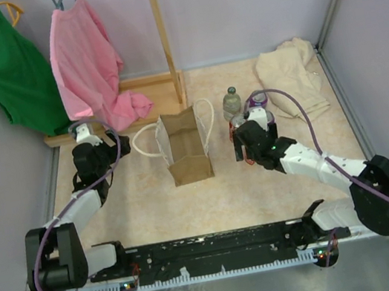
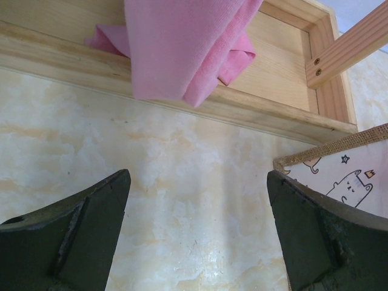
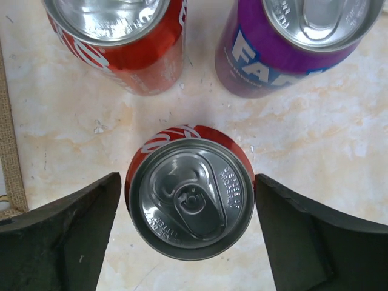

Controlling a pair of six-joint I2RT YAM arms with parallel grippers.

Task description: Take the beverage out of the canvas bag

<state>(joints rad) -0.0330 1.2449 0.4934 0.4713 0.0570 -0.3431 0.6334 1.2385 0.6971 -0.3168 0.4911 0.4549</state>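
Right claw [image 3: 188, 188], wide open, straddles an upright near can [image 3: 191, 209] on the counter [image 3: 339, 139], gripping nothing. Purple can [image 3: 285, 54] beyond. Canvas bag [image 1: 183, 144] just left. Left claw [image 2: 198, 182] gapes empty. Best withdrawal: straight up, nudging nothing.

Left pincer [image 2: 197, 233] and right pincer [image 3: 188, 233] both gape wide.

Pink shirt [image 1: 84, 55], green shirt [image 1: 12, 72], beige cloth [image 1: 291, 72].

You see: tan bag [image 1: 184, 151], white handles [image 1: 209, 116], cat-doodle print [image 2: 351, 185]; near red can [image 3: 191, 197], far red can [image 3: 130, 51], purple can [image 3: 273, 57]; pink cloth [image 2: 182, 42].
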